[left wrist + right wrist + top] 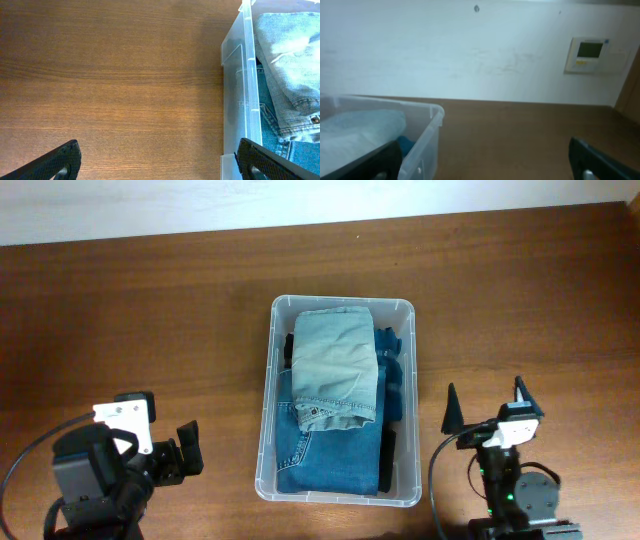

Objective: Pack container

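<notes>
The container (pixel 266 435) is a clear rectangular bin in the middle of the table. It holds folded jeans: a light blue pair (pixel 336 367) lies on top of a darker blue pair (pixel 330 455). My left gripper (pixel 190 448) is open and empty, at the left of the bin. My right gripper (pixel 487 404) is open and empty, right of the bin. The left wrist view shows the bin's wall (pixel 241 100) and the light jeans (pixel 290 55) at the right, with bare table between open fingers (pixel 160 162). The right wrist view shows the bin's corner (pixel 432 125) and open fingers (pixel 485 160).
The brown wooden table (pixel 140 320) runs to a white wall (pixel 200 200) at the back. A wall thermostat (pixel 590 54) shows in the right wrist view. Cables trail from both arms near the front edge.
</notes>
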### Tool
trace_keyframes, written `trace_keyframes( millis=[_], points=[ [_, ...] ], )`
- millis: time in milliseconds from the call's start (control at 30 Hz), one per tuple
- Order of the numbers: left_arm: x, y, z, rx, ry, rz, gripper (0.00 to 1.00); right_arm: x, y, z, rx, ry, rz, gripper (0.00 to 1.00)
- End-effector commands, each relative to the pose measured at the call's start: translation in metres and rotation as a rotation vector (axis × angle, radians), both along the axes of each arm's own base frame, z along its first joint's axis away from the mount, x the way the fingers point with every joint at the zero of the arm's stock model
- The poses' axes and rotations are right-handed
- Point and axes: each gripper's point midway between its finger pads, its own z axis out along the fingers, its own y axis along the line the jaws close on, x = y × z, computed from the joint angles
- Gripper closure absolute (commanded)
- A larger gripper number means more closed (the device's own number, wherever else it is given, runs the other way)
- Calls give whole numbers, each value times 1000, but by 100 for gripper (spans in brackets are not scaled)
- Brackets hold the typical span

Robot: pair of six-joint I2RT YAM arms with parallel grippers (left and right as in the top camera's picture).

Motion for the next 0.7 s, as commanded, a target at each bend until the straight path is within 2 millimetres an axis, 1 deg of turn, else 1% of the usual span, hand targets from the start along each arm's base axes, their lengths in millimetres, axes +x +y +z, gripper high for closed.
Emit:
trace_keyframes(
  millis=[0, 33, 667],
  points=[
    [0, -1, 0, 6, -2, -15, 1, 1, 0, -43, -18, 135, 4, 2],
    [0, -1, 0, 6, -2, -15, 1, 2, 2, -41, -11, 126, 11, 2],
    [0, -1, 0, 6, -2, -15, 1, 2, 1, -42, -11, 128, 7, 2]
  ],
)
